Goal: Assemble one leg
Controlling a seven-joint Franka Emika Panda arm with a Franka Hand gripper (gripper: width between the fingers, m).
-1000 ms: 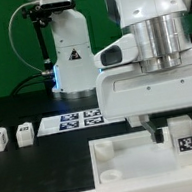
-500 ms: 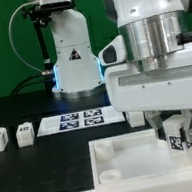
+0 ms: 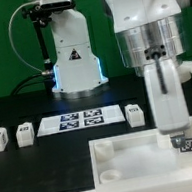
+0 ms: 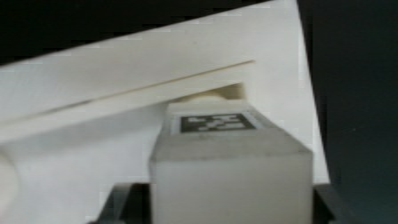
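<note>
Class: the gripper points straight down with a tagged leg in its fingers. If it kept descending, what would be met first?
Probably the large white plate: the leg in the gripper already stands in its corner, though depth is unclear.

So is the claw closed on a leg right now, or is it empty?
Closed on one. In the wrist view the leg sits between the claw's fingers, tag facing the camera. The exterior view shows it held in the white plate's corner.

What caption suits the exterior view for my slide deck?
Gripper holds a tagged leg in the white plate's corner; three spare legs wait beside the marker board.
</note>
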